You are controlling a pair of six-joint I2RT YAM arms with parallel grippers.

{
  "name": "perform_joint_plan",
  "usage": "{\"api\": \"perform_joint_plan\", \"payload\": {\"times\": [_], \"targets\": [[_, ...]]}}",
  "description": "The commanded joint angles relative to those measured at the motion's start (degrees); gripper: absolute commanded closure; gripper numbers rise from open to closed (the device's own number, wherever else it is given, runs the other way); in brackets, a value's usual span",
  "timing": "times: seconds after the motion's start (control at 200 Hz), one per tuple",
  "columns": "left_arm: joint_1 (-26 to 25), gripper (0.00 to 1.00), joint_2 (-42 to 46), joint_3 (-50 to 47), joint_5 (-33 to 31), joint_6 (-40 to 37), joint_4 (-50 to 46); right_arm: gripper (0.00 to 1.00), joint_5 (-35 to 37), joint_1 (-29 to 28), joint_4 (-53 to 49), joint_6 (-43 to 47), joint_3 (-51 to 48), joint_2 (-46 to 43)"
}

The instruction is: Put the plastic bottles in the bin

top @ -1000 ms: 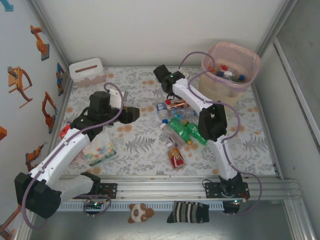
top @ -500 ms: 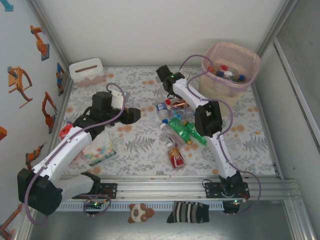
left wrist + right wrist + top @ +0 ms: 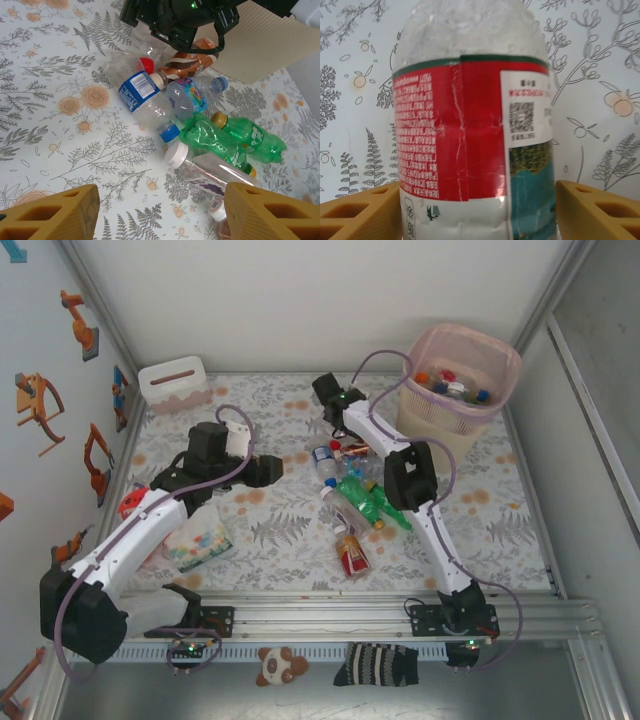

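Several plastic bottles (image 3: 355,495) lie heaped mid-table: a blue-labelled clear one (image 3: 145,97), two green ones (image 3: 250,135) and a white-capped clear one (image 3: 200,167). My right gripper (image 3: 477,210) stands open astride a clear bottle with a red and white label (image 3: 470,125); a thin gap shows at the right finger (image 3: 595,210). From above, that gripper (image 3: 335,425) is at the heap's far end. My left gripper (image 3: 160,215) hangs open and empty over the tablecloth just left of the heap (image 3: 270,470). The beige-pink bin (image 3: 505,360) stands at the far right with several bottles inside.
A white box with a slot (image 3: 175,383) sits far left. A clear packet with coloured dots (image 3: 197,540) lies under the left arm. A red-labelled bottle (image 3: 350,555) lies nearest the front rail. Walls close in on left, back and right.
The right arm's elbow has swung left and farther from its base, the wrist staying over the heap's far end. The left gripper has dipped slightly.
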State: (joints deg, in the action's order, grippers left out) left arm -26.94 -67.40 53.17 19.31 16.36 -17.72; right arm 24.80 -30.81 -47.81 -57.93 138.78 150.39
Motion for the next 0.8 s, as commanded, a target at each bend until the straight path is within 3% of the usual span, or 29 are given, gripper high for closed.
{"api": "perform_joint_plan", "payload": {"times": [0.0,0.12,0.371,0.796], "targets": [[0.33,0.34,-0.63,0.15,1.1,0.95,0.92,0.26,-1.49,0.48,1.27,2.38,1.57,1.19],[0.35,0.34,-0.97,0.25,1.09,1.12,0.75,0.26,-2.01,0.57,2.03,3.56,1.56,1.67],[0.39,0.35,-0.97,0.22,0.92,1.13,0.55,0.36,-0.07,0.59,3.17,5.58,1.58,0.15],[0.35,0.35,0.88,0.05,1.08,1.65,1.09,0.37,1.49,-0.12,4.05,15.77,1.26,-10.83]]}}
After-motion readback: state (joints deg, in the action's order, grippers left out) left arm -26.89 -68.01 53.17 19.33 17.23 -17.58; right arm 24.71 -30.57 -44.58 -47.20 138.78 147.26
